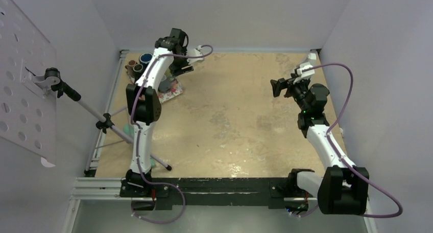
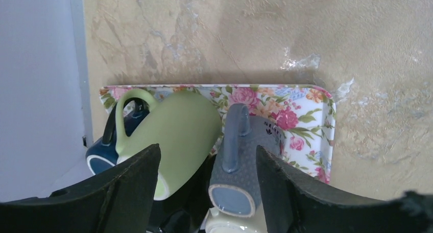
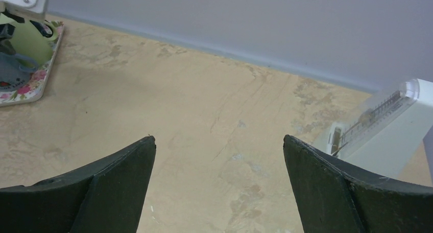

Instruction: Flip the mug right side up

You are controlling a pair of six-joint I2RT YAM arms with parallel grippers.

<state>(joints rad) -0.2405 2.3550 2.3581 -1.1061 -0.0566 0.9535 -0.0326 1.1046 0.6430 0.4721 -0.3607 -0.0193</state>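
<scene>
On the tray (image 2: 306, 115), the first mug (image 2: 178, 131) lay on its side just ahead of the left finger (image 2: 127, 192) of the left gripper (image 2: 207, 156). The second mug (image 2: 240, 161) lay between the fingers, nearer the right one, handle upward. The third mug (image 2: 99, 154) sat left of the first, outside the left finger. Ahead of the right gripper (image 3: 219, 141), beyond its right finger, a box (image 3: 378, 136) stood on the table (image 3: 204, 105).
</scene>
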